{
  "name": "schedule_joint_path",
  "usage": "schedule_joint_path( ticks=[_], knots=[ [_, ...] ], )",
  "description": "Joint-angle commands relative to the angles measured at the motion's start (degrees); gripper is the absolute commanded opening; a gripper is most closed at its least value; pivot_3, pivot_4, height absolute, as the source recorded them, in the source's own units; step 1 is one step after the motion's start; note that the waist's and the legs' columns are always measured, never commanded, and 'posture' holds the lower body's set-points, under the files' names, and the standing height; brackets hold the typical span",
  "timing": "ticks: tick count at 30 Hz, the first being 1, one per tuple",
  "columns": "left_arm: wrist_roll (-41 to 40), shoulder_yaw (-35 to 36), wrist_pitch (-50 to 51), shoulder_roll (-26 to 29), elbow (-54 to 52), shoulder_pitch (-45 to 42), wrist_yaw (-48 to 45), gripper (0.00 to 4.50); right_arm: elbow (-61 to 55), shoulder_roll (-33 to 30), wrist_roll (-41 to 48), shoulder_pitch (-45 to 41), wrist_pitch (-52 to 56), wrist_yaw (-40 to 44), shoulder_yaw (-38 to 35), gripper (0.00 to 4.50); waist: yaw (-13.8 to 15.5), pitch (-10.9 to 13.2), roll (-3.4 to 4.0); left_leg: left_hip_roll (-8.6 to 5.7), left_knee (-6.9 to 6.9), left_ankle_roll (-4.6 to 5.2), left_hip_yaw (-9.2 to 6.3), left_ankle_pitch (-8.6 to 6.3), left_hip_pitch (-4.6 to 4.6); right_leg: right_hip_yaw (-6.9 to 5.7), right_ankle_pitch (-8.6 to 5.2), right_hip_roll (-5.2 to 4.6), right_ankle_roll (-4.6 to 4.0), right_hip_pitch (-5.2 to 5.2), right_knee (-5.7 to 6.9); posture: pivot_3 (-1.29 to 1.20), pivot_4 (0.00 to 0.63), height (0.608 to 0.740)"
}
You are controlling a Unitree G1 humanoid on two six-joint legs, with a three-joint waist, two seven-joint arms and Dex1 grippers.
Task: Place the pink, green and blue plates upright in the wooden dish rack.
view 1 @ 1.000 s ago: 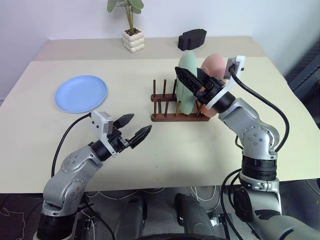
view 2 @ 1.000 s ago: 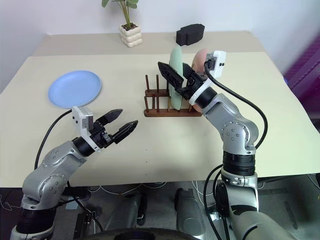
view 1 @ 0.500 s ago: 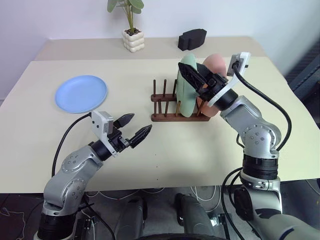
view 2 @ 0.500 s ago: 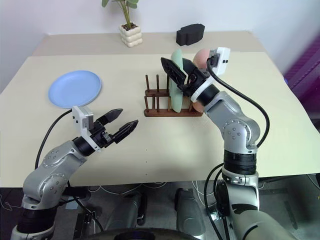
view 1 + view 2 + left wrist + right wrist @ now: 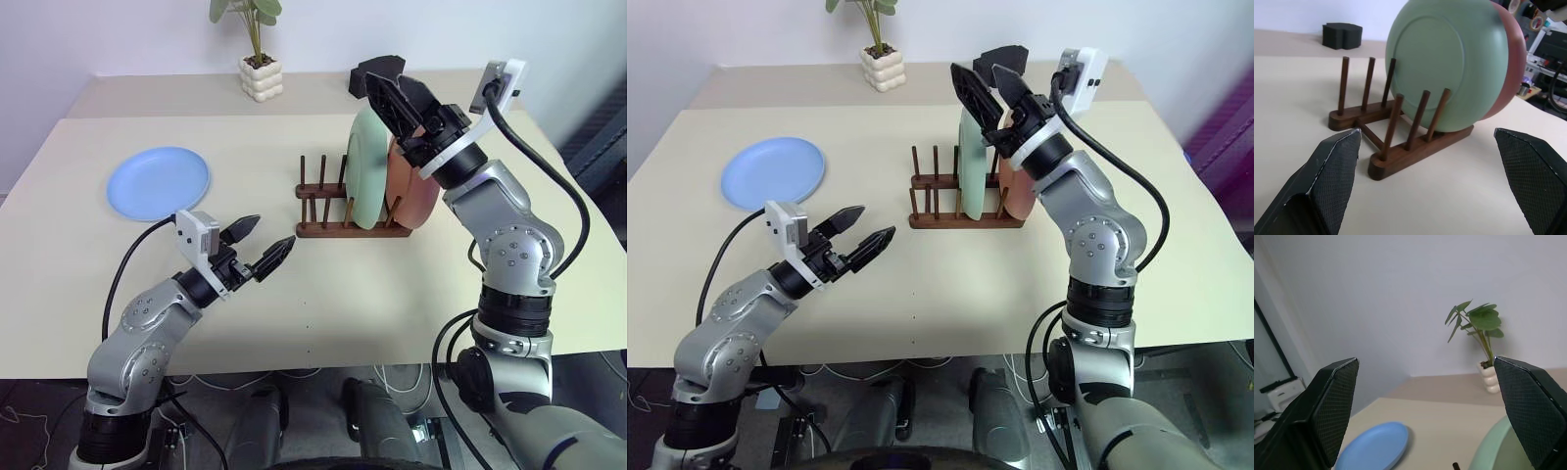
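Note:
The wooden dish rack [image 5: 323, 230] stands mid-table with the green plate [image 5: 367, 166] and the pink plate [image 5: 411, 191] upright in its right-hand slots, pink to the right of green. The blue plate [image 5: 159, 182] lies flat at the table's left. My right gripper [image 5: 394, 98] hangs open just above the two racked plates, holding nothing. My left gripper [image 5: 261, 250] is open and empty near the table's front, left of the rack, pointing at it. The left wrist view shows the rack [image 5: 1400, 147] with the green plate [image 5: 1444, 63] and pink plate [image 5: 1511, 68] close ahead.
A potted plant [image 5: 259, 59] in a white pot and a black block [image 5: 372, 70] sit at the back of the table. The rack's left pegs [image 5: 312, 186] are unoccupied. Open tabletop lies between the blue plate and the rack.
My right gripper has risen from beside the green plate to above the plates' top edges, leaving both plates standing in the rack. The left arm has stayed put.

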Motion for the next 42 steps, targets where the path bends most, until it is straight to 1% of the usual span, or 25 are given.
schedule_joint_path(
  ticks=[1,2,5,9,11,14,21,23,25,30,31,33,36,39,40,42],
  knots=[
    [0.12,2.02,-1.11,-0.36,-0.32,-0.74,1.38,4.50,-2.81,-0.83,-1.50,-0.83,-1.72,1.57,1.11,4.46,0.00,0.00,0.00,0.00,0.00,0.00,0.00,0.00,0.00,0.00,0.00,0.00,0.00,0.00,0.00,0.00,0.150,0.736],
    [0.42,3.14,-1.51,-0.56,0.43,-1.32,2.47,4.50,-3.19,-1.35,-2.30,-1.06,-1.84,2.56,2.14,4.46,0.00,0.00,0.00,0.00,0.00,0.00,0.00,0.00,0.00,0.00,0.00,0.00,0.00,0.00,0.00,0.00,0.150,0.736],
    [1.69,8.84,-1.71,-1.25,6.59,-5.48,9.46,4.50,-4.99,-5.41,-11.18,-1.25,-5.09,7.86,10.07,4.46,0.02,0.01,0.02,-0.01,0.02,0.00,-0.02,0.00,0.00,-0.02,0.00,0.00,0.00,-0.01,0.02,0.00,0.150,0.736],
    [5.58,17.44,0.30,1.11,16.07,-13.07,21.63,4.50,-3.24,-11.96,-30.62,-2.43,-16.38,13.69,24.23,4.46,-0.13,0.00,-0.01,-0.08,0.04,0.00,-0.05,0.00,0.00,-0.10,0.01,0.05,0.03,-0.01,0.02,0.00,0.150,0.736],
    [7.50,21.21,2.80,2.03,20.82,-16.57,29.19,4.50,-1.58,-12.27,-35.64,-3.11,-21.03,15.09,27.27,4.46,-0.20,0.00,-0.01,-0.10,0.03,0.00,-0.05,0.00,-0.02,-0.11,0.05,0.06,0.11,-0.04,0.02,0.00,0.150,0.736],
    [6.25,26.04,6.42,2.22,25.57,-20.16,34.94,4.50,0.47,-11.12,-39.59,-3.90,-25.69,16.36,28.98,4.46,-0.01,0.01,-0.03,-0.11,0.03,0.00,-0.06,0.00,-0.05,-0.11,0.13,0.05,0.27,-0.05,0.02,0.00,0.150,0.736],
    [3.23,32.47,12.23,2.51,35.69,-26.24,40.25,4.50,1.96,-8.50,-45.00,-3.74,-31.51,19.19,31.39,4.46,0.35,-0.01,-0.15,-0.16,0.09,-0.03,-0.19,0.02,-0.13,-0.20,0.15,-0.01,0.28,-0.05,0.02,0.00,0.150,0.736],
    [2.65,33.03,13.03,2.83,37.89,-27.46,39.97,4.50,2.39,-8.06,-45.62,-3.81,-32.15,19.94,31.55,4.46,0.23,-0.01,-0.15,-0.18,0.09,-0.04,-0.19,0.02,-0.13,-0.21,0.15,-0.02,0.28,-0.05,0.03,0.00,0.150,0.736],
    [2.83,32.39,13.80,3.60,42.62,-29.85,38.97,4.50,2.80,-7.50,-46.01,-3.78,-32.60,20.57,31.62,4.46,0.27,-0.02,-0.16,-0.18,0.08,-0.05,-0.19,0.02,-0.13,-0.21,0.15,-0.01,0.29,-0.06,0.04,0.00,0.150,0.736],
    [4.31,31.89,11.80,5.14,53.41,-35.26,38.10,4.50,3.08,-6.68,-47.26,-3.06,-33.38,21.36,31.31,4.46,0.18,-0.02,-0.16,-0.19,0.07,-0.10,-0.21,0.05,-0.13,-0.26,0.16,-0.01,0.28,-0.06,0.07,0.00,0.150,0.736],
    [4.84,31.58,10.76,5.50,55.76,-36.37,37.70,4.24,3.08,-6.59,-47.50,-2.83,-33.48,21.44,31.25,4.49,0.18,-0.02,-0.16,-0.19,0.06,-0.10,-0.21,0.05,-0.13,-0.26,0.17,-0.01,0.28,-0.07,0.06,0.00,0.150,0.736],
    [5.58,31.00,9.15,5.91,59.31,-38.12,36.72,3.58,3.01,-6.50,-47.94,-2.35,-33.51,21.43,31.14,4.50,0.18,-0.02,-0.16,-0.19,0.05,-0.10,-0.21,0.05,-0.13,-0.27,0.17,-0.01,0.29,-0.07,0.07,0.00,0.150,0.736],
    [5.91,30.57,7.98,6.02,61.73,-39.33,35.53,2.07,3.06,-6.31,-48.40,-1.86,-33.42,21.35,30.93,4.50,0.17,-0.02,-0.16,-0.19,0.05,-0.11,-0.20,0.05,-0.12,-0.26,0.17,-0.02,0.29,-0.08,0.07,0.00,0.150,0.736],
    [5.85,30.45,7.35,5.59,61.44,-39.31,35.08,0.44,3.31,-6.30,-49.00,-1.31,-33.42,21.23,30.77,4.50,0.17,-0.02,-0.16,-0.19,0.05,-0.11,-0.21,0.05,-0.13,-0.26,0.18,-0.03,0.31,-0.09,0.08,0.00,0.150,0.736],
    [5.71,30.44,7.21,5.31,60.75,-39.06,34.83,0.03,3.47,-6.33,-49.30,-1.09,-33.39,21.12,30.72,4.50,0.17,-0.02,-0.17,-0.19,0.05,-0.11,-0.21,0.05,-0.13,-0.26,0.21,-0.03,0.34,-0.09,0.09,0.00,0.150,0.736],
    [5.47,29.98,5.84,4.58,57.39,-38.21,33.38,0.03,4.27,-6.60,-50.39,-0.77,-33.85,20.90,30.85,4.50,0.20,-0.03,-0.17,-0.19,0.05,-0.11,-0.20,0.05,-0.12,-0.25,0.23,-0.05,0.38,-0.09,0.08,0.00,0.150,0.736]
  ],
)
